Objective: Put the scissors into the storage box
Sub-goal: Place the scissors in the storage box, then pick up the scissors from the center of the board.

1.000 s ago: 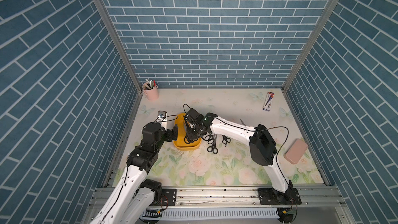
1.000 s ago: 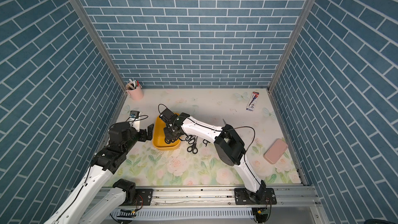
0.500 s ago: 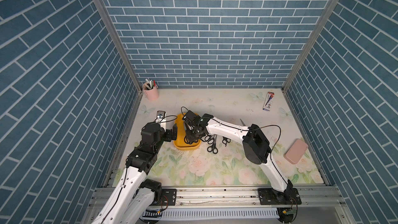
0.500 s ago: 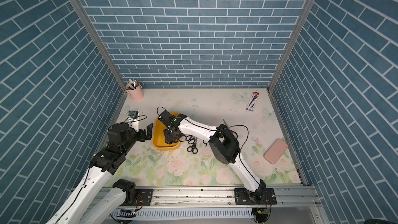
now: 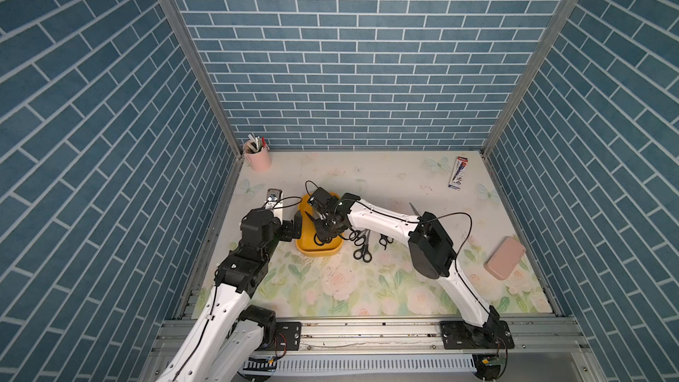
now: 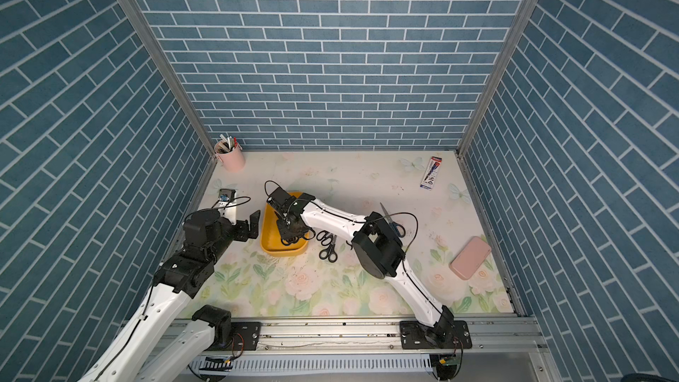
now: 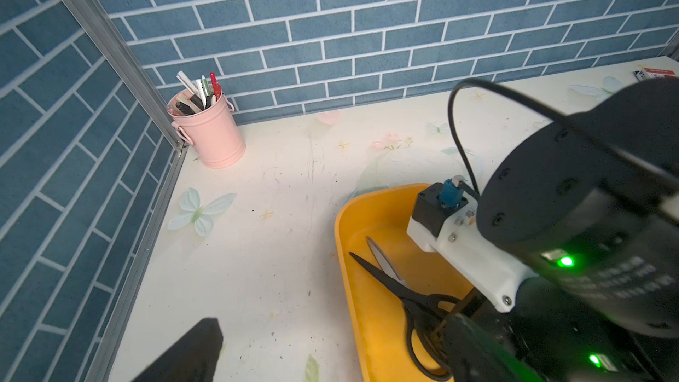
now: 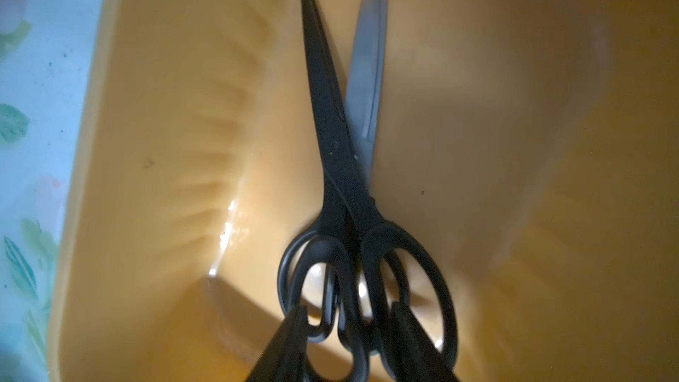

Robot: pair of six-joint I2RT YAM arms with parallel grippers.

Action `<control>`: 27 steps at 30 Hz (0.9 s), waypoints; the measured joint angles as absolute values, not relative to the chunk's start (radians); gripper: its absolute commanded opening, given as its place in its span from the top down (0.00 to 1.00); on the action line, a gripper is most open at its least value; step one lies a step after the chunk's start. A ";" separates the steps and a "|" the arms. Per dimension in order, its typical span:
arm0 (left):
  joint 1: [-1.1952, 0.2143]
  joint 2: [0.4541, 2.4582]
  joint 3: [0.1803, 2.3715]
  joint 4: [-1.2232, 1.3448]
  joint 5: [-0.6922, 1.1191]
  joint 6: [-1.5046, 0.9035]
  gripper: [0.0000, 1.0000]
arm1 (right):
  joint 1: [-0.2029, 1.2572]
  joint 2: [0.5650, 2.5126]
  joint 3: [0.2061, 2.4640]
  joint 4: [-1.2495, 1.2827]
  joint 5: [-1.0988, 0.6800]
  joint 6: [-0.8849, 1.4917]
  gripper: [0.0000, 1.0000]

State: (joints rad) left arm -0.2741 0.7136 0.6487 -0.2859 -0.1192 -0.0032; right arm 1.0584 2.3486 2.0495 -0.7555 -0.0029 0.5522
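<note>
your right jaws hang low inside the storage box (image 5: 319, 251), which sits on the counter (image 5: 367, 178) toward the left arm's side. in the right wrist view the two fingers (image 8: 286, 347) stand partly apart, one on each side of the black handle loops of the scissors (image 8: 341, 163) lying on the box floor. they are not pressed together, and you cannot tell whether they touch the loops. one dark blade and one steel blade splay out toward the far end of the box. the loops overlap, so you cannot tell whether that is one pair or two. the left wrist view shows the same scissors (image 7: 389, 284) inside the yellow wall (image 7: 341, 237), with the right arm's wrist above them.

your left jaws are spread wide and hold nothing. they sit just beside the box's outer long side, with one finger (image 7: 187, 354) over bare counter.

more loose scissors (image 5: 362, 248) with black handles lie on the counter just past the box's other side, under the right arm, and there is a small pair (image 5: 385, 241) near them. a blue-handled pair (image 6: 396, 228) lies farther out, partly behind the arm's elbow.

the pen cup (image 5: 258, 158) stands in the back corner, and the pink case (image 5: 505, 257) lies well apart near the right wall.
</note>
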 measured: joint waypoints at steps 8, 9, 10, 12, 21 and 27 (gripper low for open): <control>-0.273 0.714 0.649 -0.286 -0.104 -0.004 0.00 | 1.045 2.077 1.868 -0.652 0.088 0.541 0.52; -0.273 0.714 0.649 -0.285 -0.095 -0.004 0.00 | 1.038 2.017 1.826 -0.632 0.100 0.542 0.51; -0.273 0.713 0.649 -0.284 -0.081 -0.003 0.00 | 1.025 1.945 1.773 -0.603 0.112 0.542 0.51; -0.273 0.713 0.649 -0.273 -0.035 -0.004 0.00 | 0.984 1.827 1.689 -0.561 0.132 0.542 0.51; -0.288 0.724 0.630 -0.160 0.324 -0.008 0.00 | 0.617 1.676 1.366 -0.585 0.197 0.492 0.49; -0.421 0.789 0.620 -0.137 0.432 -0.010 0.00 | 0.468 1.639 1.185 -0.651 0.205 0.453 0.48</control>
